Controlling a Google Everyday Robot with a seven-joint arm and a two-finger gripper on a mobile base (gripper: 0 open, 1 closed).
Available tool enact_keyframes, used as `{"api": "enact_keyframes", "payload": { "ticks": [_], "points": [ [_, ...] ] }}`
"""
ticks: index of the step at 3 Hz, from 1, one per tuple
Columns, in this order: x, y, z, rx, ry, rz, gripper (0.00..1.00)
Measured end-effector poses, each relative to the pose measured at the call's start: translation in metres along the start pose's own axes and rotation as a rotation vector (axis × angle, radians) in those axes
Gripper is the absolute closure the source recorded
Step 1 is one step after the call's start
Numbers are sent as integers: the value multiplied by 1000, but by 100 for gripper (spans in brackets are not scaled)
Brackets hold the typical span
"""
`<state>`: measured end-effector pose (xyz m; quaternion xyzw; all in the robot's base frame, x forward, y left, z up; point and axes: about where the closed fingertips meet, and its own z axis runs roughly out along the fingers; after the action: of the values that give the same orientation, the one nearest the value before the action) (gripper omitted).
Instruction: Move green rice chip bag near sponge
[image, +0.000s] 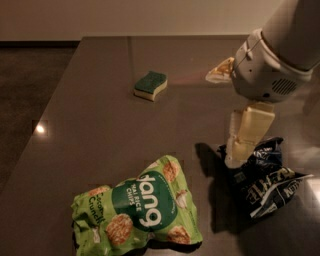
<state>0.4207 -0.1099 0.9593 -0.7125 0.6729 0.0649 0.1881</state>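
The green rice chip bag (140, 212) lies flat on the dark table (95, 120) near the front, with its "dang" lettering facing up. The sponge (150, 85), dark green on top over pale yellow foam, sits further back, left of centre. My gripper (222, 119) reaches in from the upper right. It hangs above the table to the right of both things, over the left edge of a dark blue bag. Its pale fingers (246, 134) are spread apart and hold nothing.
A crumpled dark blue snack bag (267, 177) with white lettering lies at the right, partly under the gripper. The table's left edge runs diagonally from the back towards the front left, with dark floor (30, 90) beyond it.
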Motion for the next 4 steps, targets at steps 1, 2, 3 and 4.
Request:
{"api": "enact_keyframes", "payload": {
  "ticks": [1,2,3,4],
  "points": [
    [-30,30,27,-51,-44,-84,0],
    [-49,56,51,-99,-69,-139,0],
    [-65,78,77,-143,-77,-182,0],
    [-76,92,96,-173,-72,-212,0]
  ]
}}
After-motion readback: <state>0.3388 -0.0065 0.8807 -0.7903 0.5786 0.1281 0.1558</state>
